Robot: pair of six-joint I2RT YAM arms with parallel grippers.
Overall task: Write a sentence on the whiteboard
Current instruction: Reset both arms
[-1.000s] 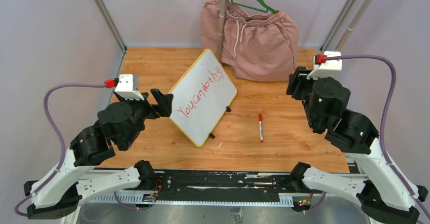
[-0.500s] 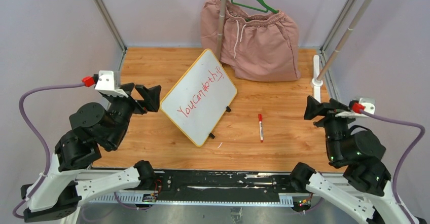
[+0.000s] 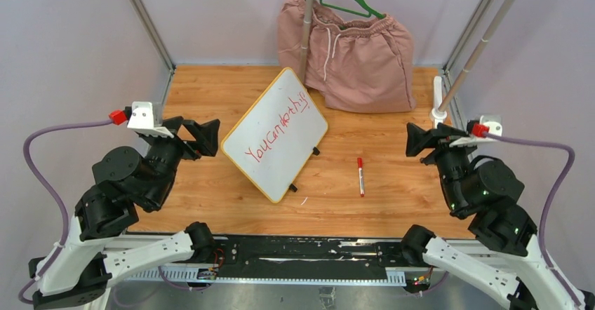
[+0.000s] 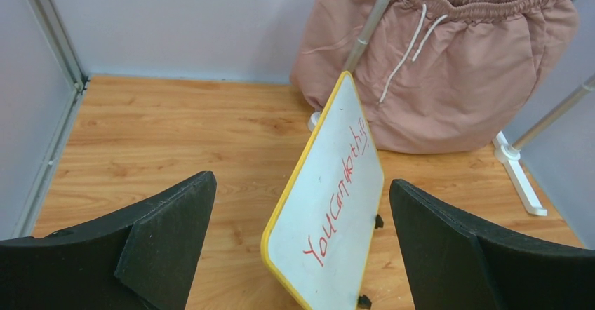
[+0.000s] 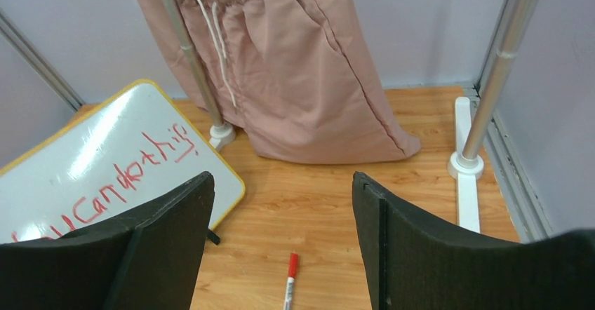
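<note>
The whiteboard point(image 3: 275, 135) lies at an angle in the middle of the wooden table, white with a yellow rim and small black feet. The sentence point(image 3: 277, 132) runs across it in red, reading about "YouCandothis", the end underlined. My left gripper point(image 3: 203, 137) hangs open just left of the board, apart from it. The left wrist view shows the whiteboard point(image 4: 330, 212) and the sentence point(image 4: 337, 198) between the open fingers of the left gripper point(image 4: 300, 181). My right gripper point(image 3: 419, 142) is open at the right, holding nothing. Below the right gripper point(image 5: 282, 177) lies a red-capped marker point(image 5: 288, 280), beside the whiteboard point(image 5: 105, 149).
The marker point(image 3: 360, 176) lies on the table right of the board. Pink shorts point(image 3: 347, 50) hang from a green hanger point(image 3: 351, 1) on a rack at the back. The rack's white foot point(image 3: 438, 99) and slanted pole point(image 3: 477, 43) stand at the back right.
My right arm swung from the back right down toward the near right, and its jaws spread wider. My left arm drew back to the left, away from the board's corner.
</note>
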